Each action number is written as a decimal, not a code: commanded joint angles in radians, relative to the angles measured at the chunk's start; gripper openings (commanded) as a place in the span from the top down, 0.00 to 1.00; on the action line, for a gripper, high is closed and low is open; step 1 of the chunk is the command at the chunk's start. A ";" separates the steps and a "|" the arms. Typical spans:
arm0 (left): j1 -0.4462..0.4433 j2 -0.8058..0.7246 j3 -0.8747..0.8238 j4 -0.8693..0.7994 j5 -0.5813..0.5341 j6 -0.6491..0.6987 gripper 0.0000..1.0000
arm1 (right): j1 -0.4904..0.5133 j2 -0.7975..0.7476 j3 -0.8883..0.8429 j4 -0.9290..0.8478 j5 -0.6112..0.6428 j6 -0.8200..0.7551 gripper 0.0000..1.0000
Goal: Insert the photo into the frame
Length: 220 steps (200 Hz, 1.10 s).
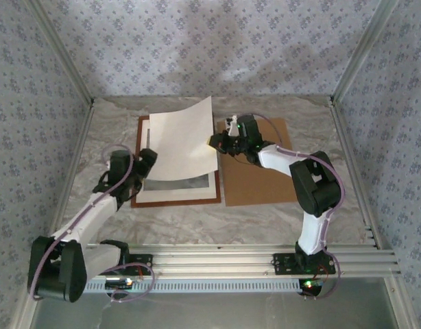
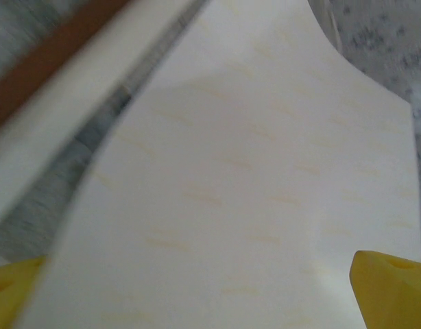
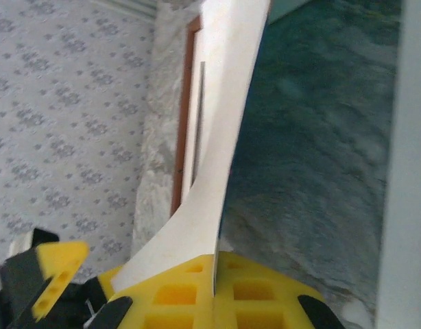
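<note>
While right end effector clamps the photo, the left end effector seemingly gapes.

So the photo is pale side up and curling, with its far corner lifted, over the upper part of the frame, which lies flat on the table. The right gripper is right at the photo's right edge, and the left gripper sits at the frame's left side. A brown board lies just right of the frame.
</note>
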 commanded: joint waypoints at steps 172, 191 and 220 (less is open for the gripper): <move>0.595 0.061 -0.119 0.001 0.310 0.158 0.02 | 0.257 0.209 0.761 -0.130 -0.172 -0.072 1.00; 0.641 0.054 -0.135 0.006 0.314 0.143 0.01 | 0.266 0.235 0.787 -0.112 -0.203 -0.073 1.00; 0.668 0.061 -0.150 0.021 0.316 0.120 0.01 | 0.282 0.243 0.768 -0.060 -0.265 -0.091 1.00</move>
